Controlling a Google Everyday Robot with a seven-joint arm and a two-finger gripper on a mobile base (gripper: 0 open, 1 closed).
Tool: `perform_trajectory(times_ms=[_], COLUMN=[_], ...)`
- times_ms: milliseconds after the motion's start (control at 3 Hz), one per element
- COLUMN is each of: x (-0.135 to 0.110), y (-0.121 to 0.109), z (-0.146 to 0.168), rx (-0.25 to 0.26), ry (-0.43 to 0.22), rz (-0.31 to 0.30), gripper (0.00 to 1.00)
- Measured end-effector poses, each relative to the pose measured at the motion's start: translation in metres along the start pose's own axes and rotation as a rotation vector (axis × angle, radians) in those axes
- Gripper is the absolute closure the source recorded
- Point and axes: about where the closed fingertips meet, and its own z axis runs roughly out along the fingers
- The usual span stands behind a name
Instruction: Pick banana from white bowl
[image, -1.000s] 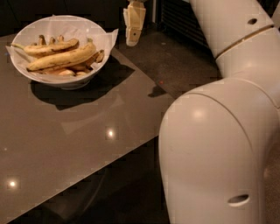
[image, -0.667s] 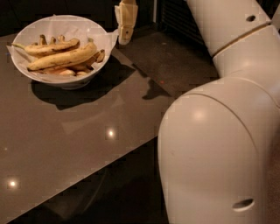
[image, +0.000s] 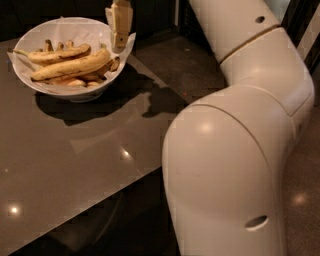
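The white bowl (image: 37, 82), lined with crinkled white paper, sits at the far left of the dark table. The banana (image: 72, 65), long, thick and yellow with brown speckles, lies across the bowl's middle. A slimmer banana (image: 57, 54) with a long pale stem lies behind it, and small stubby brown-ended bananas sit around them. My gripper (image: 118, 44) hangs over the bowl's right rim, just above and right of the banana's right tip, not touching it.
The glossy brown table (image: 75, 165) ends in an edge running diagonally from upper right to lower left. My large white arm (image: 235, 150) fills the right side of the view. Dark speckled floor (image: 195, 60) lies beyond the table.
My gripper has moved left, from beside the bowl to over its right rim. The bananas and bowl have not moved on the table.
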Motion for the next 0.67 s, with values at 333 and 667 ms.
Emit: perform_trajectory(times_ms=[333,667], x=[-0.010,-0.013], y=[0.001,0.006], z=[0.017,0.032], rx=[-0.030,-0.058], ry=[-0.023,-0.043], rz=[0.006,0.033], gripper=[0.13,0.17])
